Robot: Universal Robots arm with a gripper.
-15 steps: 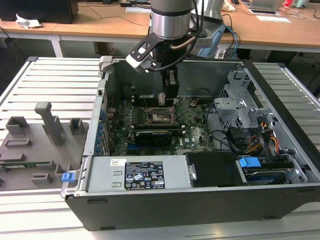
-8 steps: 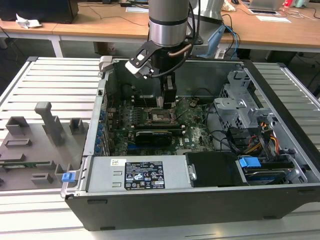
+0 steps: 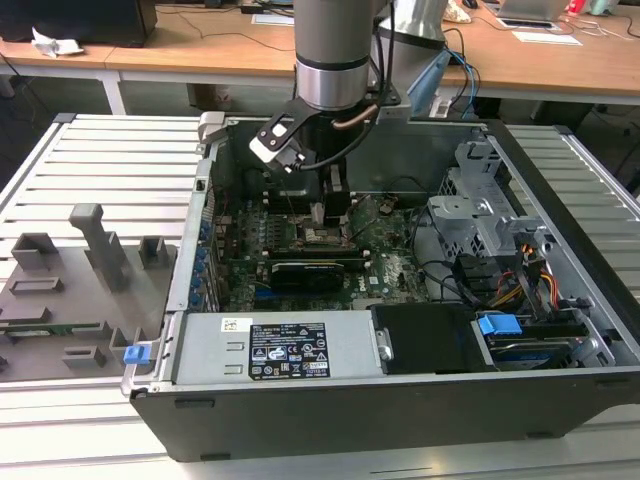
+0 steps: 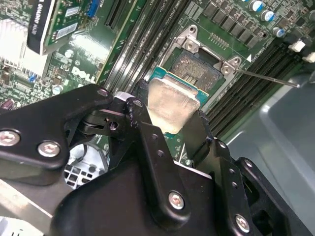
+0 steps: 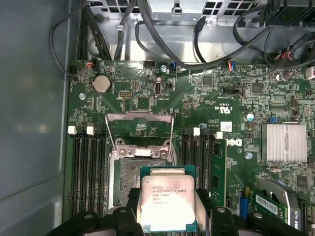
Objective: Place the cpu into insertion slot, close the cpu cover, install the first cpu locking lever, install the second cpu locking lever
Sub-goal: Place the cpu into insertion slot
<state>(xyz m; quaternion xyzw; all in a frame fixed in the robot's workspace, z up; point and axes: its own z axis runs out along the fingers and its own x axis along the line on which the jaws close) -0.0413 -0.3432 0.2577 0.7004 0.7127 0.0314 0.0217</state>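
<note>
Metal slats make up the grey table (image 3: 100,150) that everything sits on. An open computer case (image 3: 300,435) lies on it. Inside is a green motherboard (image 3: 390,265) with the insertion slot (image 5: 123,184), a square socket with a dark middle. Nearest in the exterior view, in front of the slot, is a silver power box (image 3: 280,350) with a label. To the exterior view's left of the slot, outside the case, lies a grey tray (image 3: 60,300) with blocky holders. To the exterior view's right of the slot is a metal drive cage (image 3: 480,200).

Right over the slot hangs the gripper (image 4: 170,112). Its two black fingers (image 4: 142,125) are pinched tight on the cpu (image 5: 167,201), one on each side. The cpu is held shiny face up over one edge of the slot, not sitting down in it. The cpu cover (image 5: 139,116) stands flipped up at the slot's edge farthest from the gripper, so the slot is open. A thin metal lever (image 4: 268,78) sticks out beside the slot. Long black memory slots (image 5: 86,167) run along both sides of the slot. Past the slot, black cables (image 5: 162,39) loop by the case wall. Far behind the slot stand wooden desks (image 3: 200,50).
</note>
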